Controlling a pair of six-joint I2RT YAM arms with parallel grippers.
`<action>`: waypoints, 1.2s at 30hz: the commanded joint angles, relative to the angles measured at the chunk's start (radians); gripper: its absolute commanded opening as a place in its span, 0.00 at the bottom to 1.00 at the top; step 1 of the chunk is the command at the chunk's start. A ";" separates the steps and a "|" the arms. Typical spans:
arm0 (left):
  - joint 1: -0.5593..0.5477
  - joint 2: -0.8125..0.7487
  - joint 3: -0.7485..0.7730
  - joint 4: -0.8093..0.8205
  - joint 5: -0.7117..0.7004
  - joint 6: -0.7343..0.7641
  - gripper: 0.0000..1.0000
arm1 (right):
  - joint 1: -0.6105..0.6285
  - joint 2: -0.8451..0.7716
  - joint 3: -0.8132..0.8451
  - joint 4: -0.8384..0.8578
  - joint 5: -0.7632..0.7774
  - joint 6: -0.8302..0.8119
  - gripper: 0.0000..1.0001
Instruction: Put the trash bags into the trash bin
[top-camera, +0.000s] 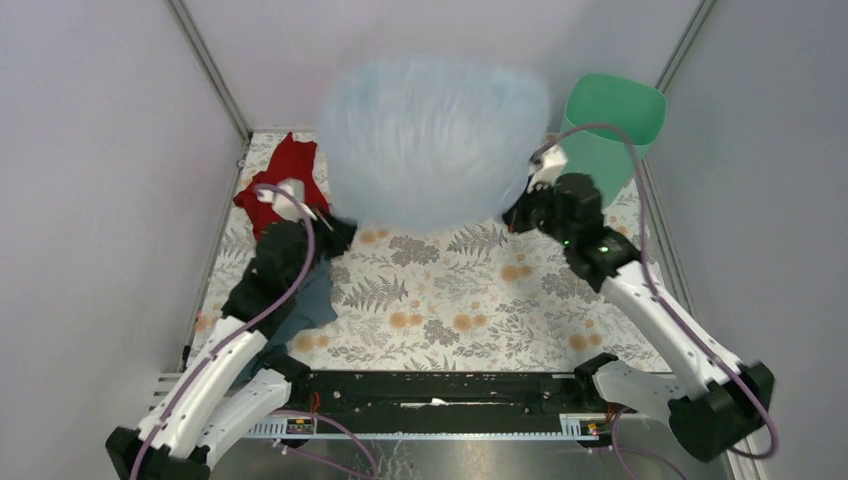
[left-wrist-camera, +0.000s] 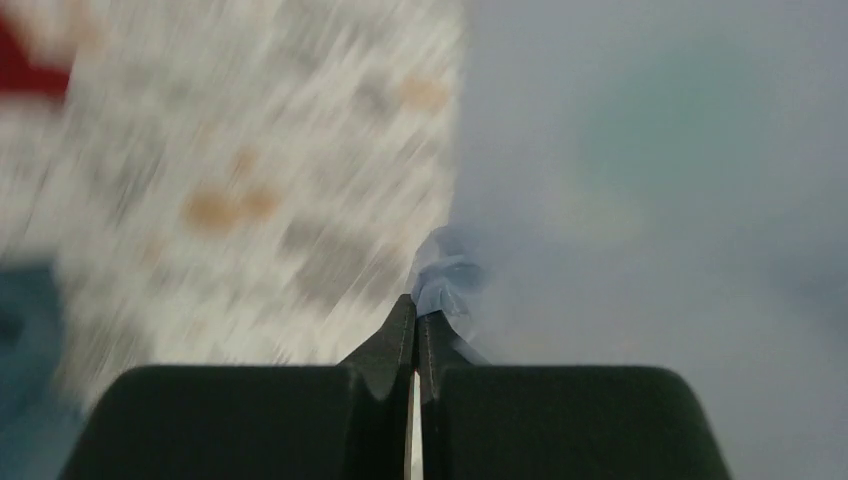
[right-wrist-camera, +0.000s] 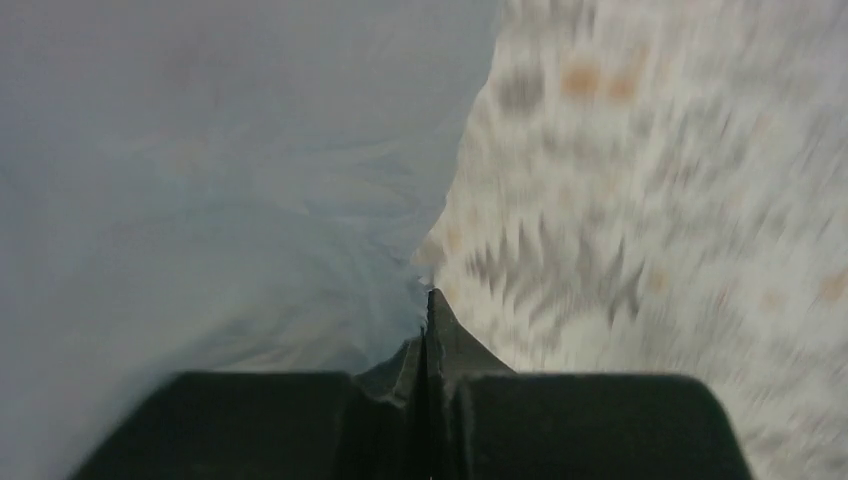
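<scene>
Left gripper (left-wrist-camera: 416, 312) and right gripper (right-wrist-camera: 430, 310) are both clamped, each pinching an edge of the pale-blue trash bag (top-camera: 432, 140), which billows between them at 12 o'clock. The mint-green trash bin (top-camera: 612, 120) sits at 1 o'clock with no bag inside. Insertion is not yet done.

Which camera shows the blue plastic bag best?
Top external: the whole bag spreads between the left gripper and right gripper. Each wrist view shows blurred film pinched by its gripper.
</scene>
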 joint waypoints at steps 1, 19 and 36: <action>0.004 -0.052 -0.077 -0.150 0.002 -0.064 0.00 | 0.003 0.014 -0.145 0.025 -0.155 0.073 0.00; 0.005 -0.189 0.241 -0.353 -0.033 0.043 0.00 | 0.008 0.114 -0.012 -0.023 -0.410 0.214 0.24; 0.004 -0.060 0.301 -0.378 0.027 0.156 0.00 | 0.008 0.219 0.379 -0.532 0.436 -0.032 0.91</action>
